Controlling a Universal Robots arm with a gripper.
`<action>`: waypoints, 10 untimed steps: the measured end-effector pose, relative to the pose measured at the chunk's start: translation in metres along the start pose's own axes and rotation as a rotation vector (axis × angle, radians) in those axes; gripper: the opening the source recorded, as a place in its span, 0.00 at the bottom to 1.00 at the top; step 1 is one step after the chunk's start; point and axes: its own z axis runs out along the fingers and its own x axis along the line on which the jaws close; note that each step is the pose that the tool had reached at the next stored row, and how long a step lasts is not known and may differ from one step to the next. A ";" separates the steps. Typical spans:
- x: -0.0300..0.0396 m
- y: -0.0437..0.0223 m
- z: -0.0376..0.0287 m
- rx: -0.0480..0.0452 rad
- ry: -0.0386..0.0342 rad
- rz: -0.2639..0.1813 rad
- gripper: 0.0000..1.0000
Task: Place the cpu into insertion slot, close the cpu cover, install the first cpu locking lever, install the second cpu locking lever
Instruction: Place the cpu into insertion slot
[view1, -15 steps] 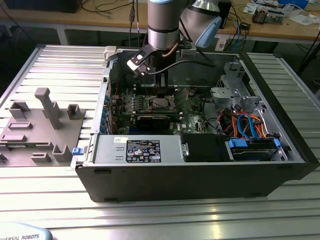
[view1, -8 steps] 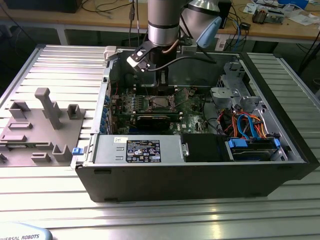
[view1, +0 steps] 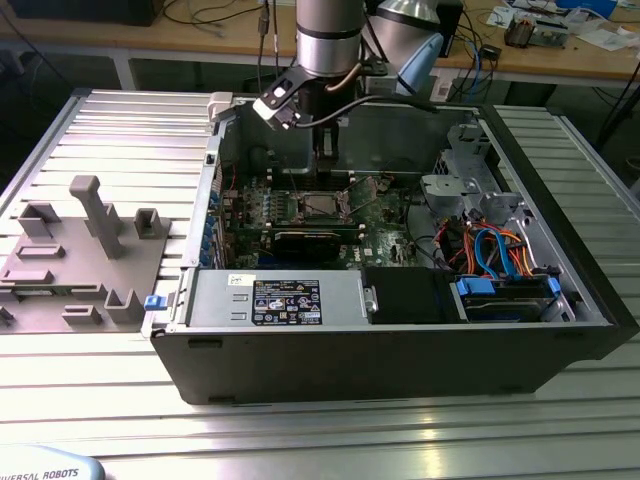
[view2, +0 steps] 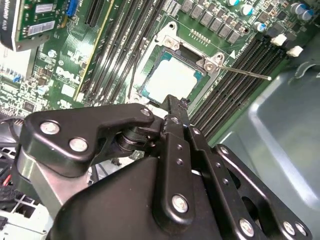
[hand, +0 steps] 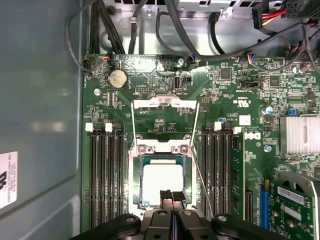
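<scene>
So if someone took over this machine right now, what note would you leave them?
Tool: shut, holding nothing, over the cpu's edge; whether it touches cannot be told.
Cpu: lying in the insertion slot of the motherboard.
Cpu cover: open, swung up off the slot.
Locking lever: a thin rod standing free beside the slot, not latched.
Done: cpu placed.
Left: cover not closed, neither lever installed.
</scene>
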 end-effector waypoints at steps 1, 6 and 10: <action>0.0000 0.0001 -0.0014 0.0000 0.0001 0.000 0.11; -0.0003 0.0005 -0.0104 -0.0002 0.0008 0.000 0.11; -0.0004 0.0005 -0.0105 0.0000 0.0010 0.000 0.11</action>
